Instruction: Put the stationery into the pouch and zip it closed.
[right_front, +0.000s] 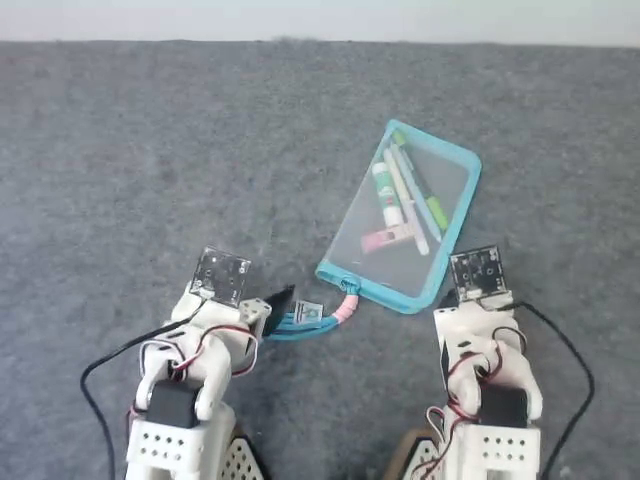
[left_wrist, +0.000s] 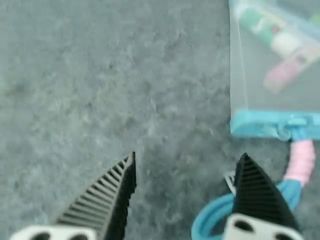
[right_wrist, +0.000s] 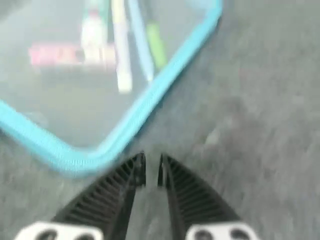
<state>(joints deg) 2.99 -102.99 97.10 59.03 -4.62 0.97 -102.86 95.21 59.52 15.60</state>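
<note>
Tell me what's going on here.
The pens and markers are already inside the clear pouch, which lies flat on the grey mat and looks zipped, with its pink pull at the corner nearest the left arm. The left gripper is open over the pouch's blue strap, holding nothing. The right gripper is shut and empty beside the pouch's other near corner.

A grey carpeted table (right_front: 120, 150) bears the clear, blue-edged pouch (right_front: 372, 268) and its strap (right_front: 300, 322).
</note>
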